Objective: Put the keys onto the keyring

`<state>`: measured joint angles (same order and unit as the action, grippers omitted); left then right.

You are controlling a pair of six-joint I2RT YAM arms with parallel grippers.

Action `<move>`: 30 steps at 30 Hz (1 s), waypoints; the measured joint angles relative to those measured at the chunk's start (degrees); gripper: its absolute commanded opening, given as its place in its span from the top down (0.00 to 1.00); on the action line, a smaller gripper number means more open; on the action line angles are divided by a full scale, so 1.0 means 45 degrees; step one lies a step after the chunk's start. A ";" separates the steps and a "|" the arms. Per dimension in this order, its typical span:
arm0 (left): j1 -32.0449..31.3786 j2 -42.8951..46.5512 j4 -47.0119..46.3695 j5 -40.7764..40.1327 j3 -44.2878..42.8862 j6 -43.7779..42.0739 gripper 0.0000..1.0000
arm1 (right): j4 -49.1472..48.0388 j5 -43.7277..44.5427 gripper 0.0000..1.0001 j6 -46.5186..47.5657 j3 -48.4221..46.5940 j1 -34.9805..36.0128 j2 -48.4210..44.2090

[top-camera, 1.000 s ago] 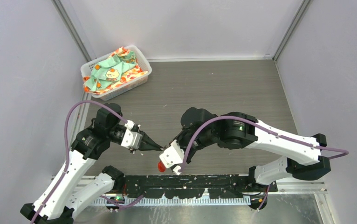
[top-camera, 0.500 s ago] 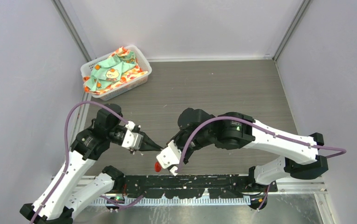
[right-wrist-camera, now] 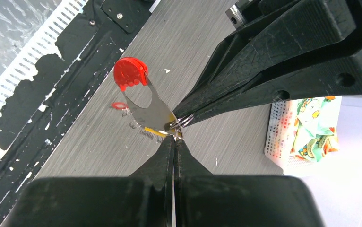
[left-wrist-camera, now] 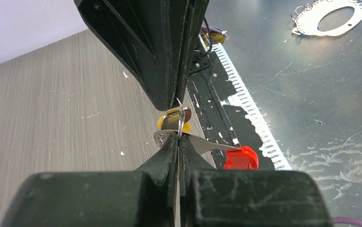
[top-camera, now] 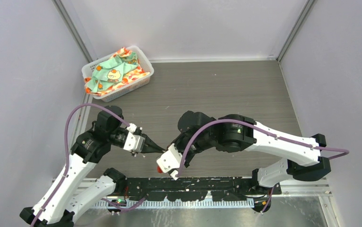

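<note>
L gripper [left-wrist-camera: 176, 138] and R gripper [right-wrist-camera: 174, 138] meet tip to tip above the near edge of the tabletop [top-camera: 226, 94], both sets of fingers pressed fully shut. Btwn them sits the keyring [left-wrist-camera: 182, 121], here a thin wire loop, pinched from opposite sides, one gripper on each end. The red key [right-wrist-camera: 131, 74] hangs off it w/ its silver blade sticking out sideways and its red head clear of both grippers. The yellow key [left-wrist-camera: 168, 118] tucks just behind the loop. Whether either key is fully threaded can't be told, as the fingers hide the joint.

Step in hand, prob.: working a key round the wire coil. To do it well, one gripper should hold the loop dead steady while the other makes small, slow turns. Any pull apart would likely spring the wire out or bend it. The grip is on very little metal, so slip risk is high, and a dropped key could land on the slotted black rail [top-camera: 193, 182] rather than on wood.

Surface: grey wood-grain, flecked w/ white specks; a small red loop [right-wrist-camera: 117, 105] lies on it under the keys. Beyond the rail is scratched sheet metal. The far L corner holds a white basket [top-camera: 122, 92] w/ patterned cloth [top-camera: 115, 71]. Plain pale walls on three sides.
</note>
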<state>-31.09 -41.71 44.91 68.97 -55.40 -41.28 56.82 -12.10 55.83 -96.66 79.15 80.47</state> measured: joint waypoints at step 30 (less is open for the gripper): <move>-0.0005 -0.0010 0.0233 -0.0369 -0.0044 0.0126 1.00 | 0.0452 0.0850 0.99 -0.0063 -0.0121 0.0087 0.0039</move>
<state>-31.11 -41.76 45.95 67.31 -55.59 -40.71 58.85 -8.27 55.55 -97.21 79.55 80.64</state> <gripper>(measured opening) 0.010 0.020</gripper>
